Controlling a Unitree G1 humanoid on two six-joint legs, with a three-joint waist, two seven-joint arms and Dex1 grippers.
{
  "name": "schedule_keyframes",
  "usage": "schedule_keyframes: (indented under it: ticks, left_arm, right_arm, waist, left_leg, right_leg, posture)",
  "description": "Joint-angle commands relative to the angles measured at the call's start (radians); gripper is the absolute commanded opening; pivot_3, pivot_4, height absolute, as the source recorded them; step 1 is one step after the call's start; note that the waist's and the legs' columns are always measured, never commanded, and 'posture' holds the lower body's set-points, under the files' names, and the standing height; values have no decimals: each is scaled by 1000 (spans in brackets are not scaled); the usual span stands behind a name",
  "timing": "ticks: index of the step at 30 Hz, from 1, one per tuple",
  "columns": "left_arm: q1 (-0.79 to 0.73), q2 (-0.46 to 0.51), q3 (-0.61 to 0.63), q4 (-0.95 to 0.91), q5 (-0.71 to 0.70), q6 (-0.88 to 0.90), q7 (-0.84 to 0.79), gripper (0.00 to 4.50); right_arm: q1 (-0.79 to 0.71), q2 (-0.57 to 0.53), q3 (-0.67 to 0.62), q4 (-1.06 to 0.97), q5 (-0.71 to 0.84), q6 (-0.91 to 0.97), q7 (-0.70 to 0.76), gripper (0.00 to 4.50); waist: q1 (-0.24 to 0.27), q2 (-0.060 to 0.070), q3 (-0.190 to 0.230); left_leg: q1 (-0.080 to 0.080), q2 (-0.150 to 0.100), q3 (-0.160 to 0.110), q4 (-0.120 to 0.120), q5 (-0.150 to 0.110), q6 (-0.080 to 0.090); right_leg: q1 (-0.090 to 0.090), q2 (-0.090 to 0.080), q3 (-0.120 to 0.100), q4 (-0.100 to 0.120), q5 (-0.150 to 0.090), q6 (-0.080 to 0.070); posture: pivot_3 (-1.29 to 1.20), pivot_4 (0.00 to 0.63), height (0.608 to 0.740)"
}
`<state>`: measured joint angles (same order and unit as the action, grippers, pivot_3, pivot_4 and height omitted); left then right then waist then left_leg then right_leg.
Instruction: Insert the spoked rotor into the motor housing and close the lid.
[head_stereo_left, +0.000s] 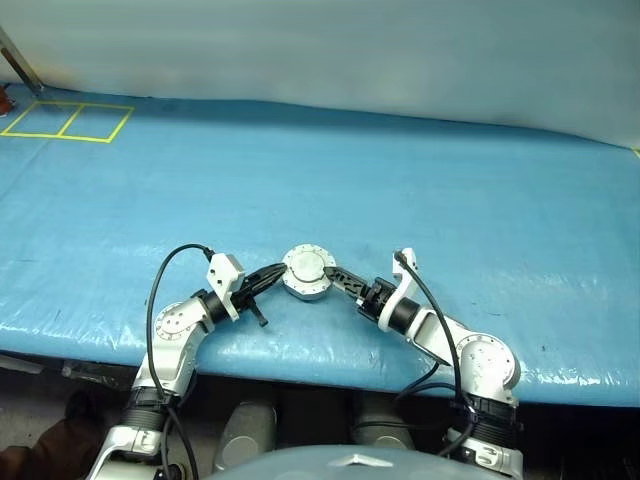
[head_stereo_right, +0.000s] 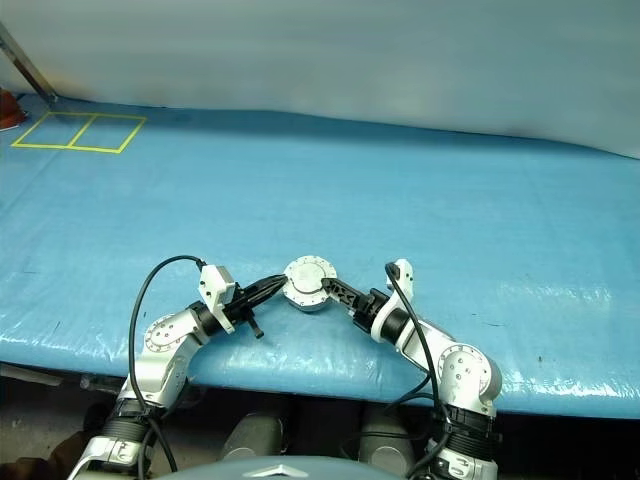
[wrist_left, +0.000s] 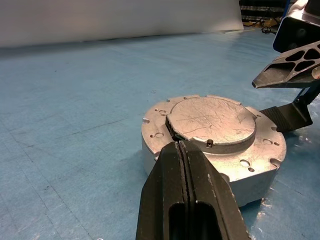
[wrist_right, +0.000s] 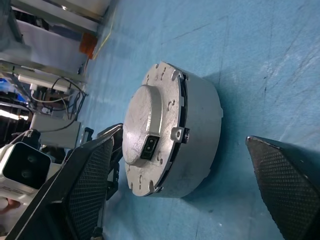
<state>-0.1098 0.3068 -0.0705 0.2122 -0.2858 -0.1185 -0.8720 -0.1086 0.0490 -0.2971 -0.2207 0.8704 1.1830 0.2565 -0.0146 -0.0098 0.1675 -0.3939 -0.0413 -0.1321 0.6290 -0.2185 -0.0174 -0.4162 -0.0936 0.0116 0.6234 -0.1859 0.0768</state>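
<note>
- Round silvery-grey metal lid with notched edge (wrist_left: 212, 120) sits closed on top of the shallow round grey metal motor housing (wrist_right: 197, 135); a thin dark seam shows between the two around the side wall. The spoked rotor is hidden from sight.
- The housing rests on the blue tarpaulin-covered table (head_stereo_left: 400, 180), near its front edge, directly between the two grippers.
- Left gripper (wrist_left: 186, 150): black fingers clenched together, holding nothing, tips right at the lid's near rim; contact cannot be confirmed.
- Right gripper (wrist_right: 185, 165): fingers spread wide, released, one textured pad on each side of the housing with a gap on both sides.
- Ahead of both grippers, beyond the housing, the blue surface runs open to the pale back wall (head_stereo_left: 330, 50).
- Yellow taped rectangle outline (head_stereo_left: 70, 122) lies far forward and to the left of the left gripper, well apart.
- Nothing stands between either gripper and the housing.
</note>
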Motion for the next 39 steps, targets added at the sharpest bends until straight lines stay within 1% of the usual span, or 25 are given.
schedule_keyframes:
  ticks: [1, 11, 14, 18, 32, 33, 34, 35, 38, 39]
  left_arm:
    - [3, -2, -14, -26, 14, 5, 7, 0]
    - [19, -2, -20, -43, 19, 6, 17, 0]
    - [21, -1, -21, -45, 19, 6, 20, 0]
    - [24, -2, -23, -47, 20, 7, 21, 0]
    - [29, 7, -28, -58, 25, 11, 23, 0]
    - [29, 8, -28, -59, 24, 11, 23, 0]
    - [30, 9, -29, -60, 24, 11, 22, 0]
    - [31, 9, -29, -60, 24, 12, 22, 0]
    - [32, 11, -32, -62, 23, 14, 20, 0]
    - [32, 12, -33, -63, 22, 16, 19, 0]
  right_arm:
    - [-11, 7, 22, 25, 32, 0, 9, 4484]
    - [-35, 10, 45, 74, 53, -31, 11, 4484]
    - [-38, 14, 40, 81, 69, -41, 9, 3901]
    - [-43, 29, 18, 84, 101, -48, 3, 2643]
    - [-49, 29, 13, 107, 129, -56, -9, 2643]
    - [-49, 31, 12, 109, 133, -56, -10, 2378]
    - [-48, 32, 13, 109, 135, -58, -8, 2308]
    - [-47, 30, 18, 107, 136, -62, 0, 2101]
    - [-39, 22, 33, 95, 152, -69, 24, 1310]
    - [-37, 22, 36, 91, 159, -71, 31, 1310]
  waist:
    - [-2, 0, 0]
    - [-8, 0, 0]
    - [-8, 0, 0]
    - [-9, 0, 0]
    - [-10, 1, 1]
    - [-11, 1, 1]
    - [-11, 1, 1]
    - [-12, 1, 1]
    - [-12, 1, 1]
    - [-12, 1, 1]
  left_leg:
    - [0, 0, 0, 0, 0, 0]
    - [0, 0, 0, 0, 0, 0]
    - [0, 0, 0, 0, 0, 0]
    - [0, 0, 0, 0, 0, 0]
    - [-1, 0, 0, -1, 0, 0]
    - [-1, 0, 0, -1, 0, 0]
    - [-1, 0, 0, -1, 0, 0]
    - [-1, 0, 0, -1, 0, 0]
    - [-1, 0, 0, -1, 0, 0]
    - [-1, 0, 0, -1, 0, 0]
  right_leg:
    - [0, 0, 0, 0, 0, 0]
    - [0, 0, 0, 0, 0, 0]
    - [0, 0, 0, 0, 0, 0]
    - [0, 0, 0, 0, 0, 0]
    - [-1, 0, 0, 0, 0, 0]
    - [-1, 0, 0, 0, 0, 0]
    - [-1, 0, 0, 0, 0, 0]
    - [-1, 0, 0, 0, 0, 0]
    - [-1, 0, 0, 0, 0, 0]
    - [-1, 0, 0, -1, 0, 0]
  posture:
    - [0, 150, 740]
    - [0, 150, 740]
    - [0, 150, 740]
    - [0, 150, 740]
    - [0, 150, 740]
    - [0, 150, 740]
    - [0, 150, 740]
    - [0, 150, 740]
    - [0, 150, 740]
    - [0, 150, 740]
